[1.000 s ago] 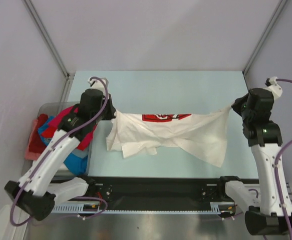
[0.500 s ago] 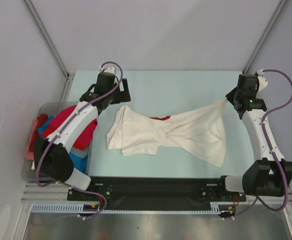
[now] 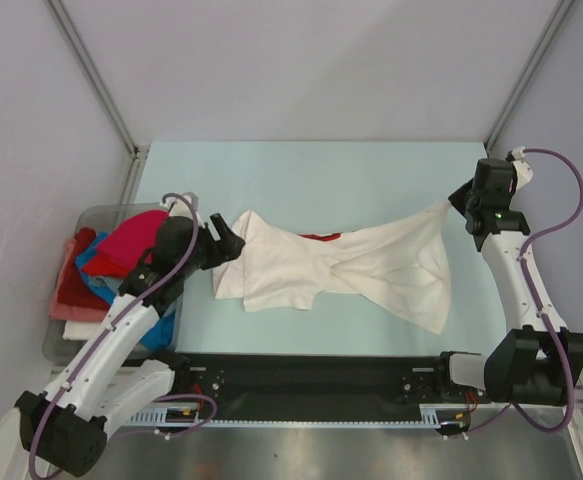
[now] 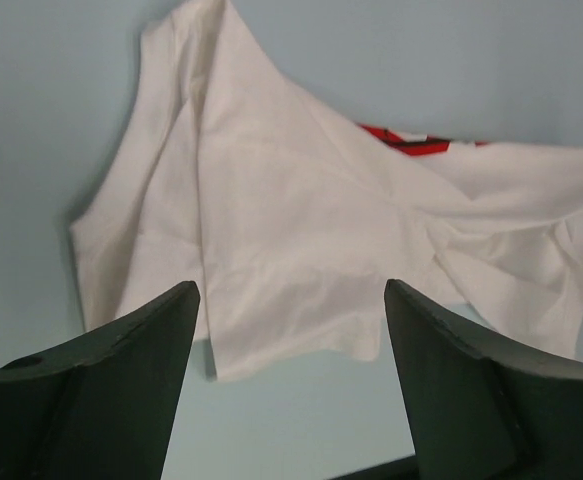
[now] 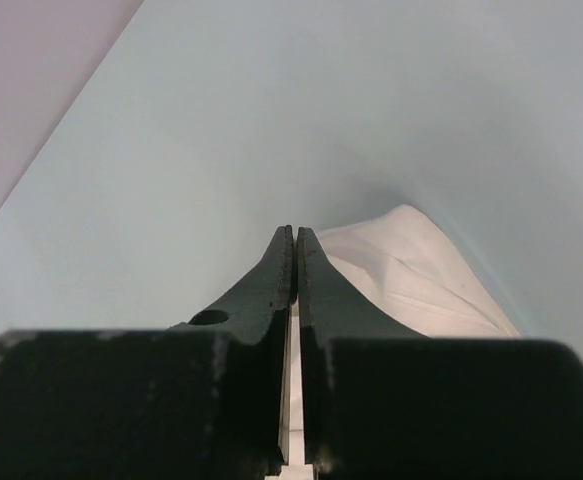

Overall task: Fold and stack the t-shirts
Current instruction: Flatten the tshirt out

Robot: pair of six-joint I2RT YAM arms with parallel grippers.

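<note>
White cotton lies bunched across the middle of the pale blue tabletop (image 3: 301, 170): the white t-shirt (image 3: 341, 268) is twisted on itself, and only a sliver of its red print (image 3: 316, 237) shows at the far fold. The right tool (image 3: 461, 208) is pressed together on the shirt's right corner, and the cloth runs up to it in a taut point. The left tool (image 3: 228, 242) stands spread well above the shirt's left edge, holding nothing. The other t-shirts (image 3: 131, 240), magenta-red, blue and pink, sit heaped in the bin (image 3: 89, 213) at the left, apart from the work.

The risk lies in the one-sided hold. If the right arm pulls further before the left tool bites, the whole shirt will likely drag across the tabletop and twist tighter rather than spread flat. The left tool could also close on a doubled layer, since the left edge is folded over itself, so that lifting would raise a clump instead of one hem. A thin pinch on the right corner may slip under tension.
</note>
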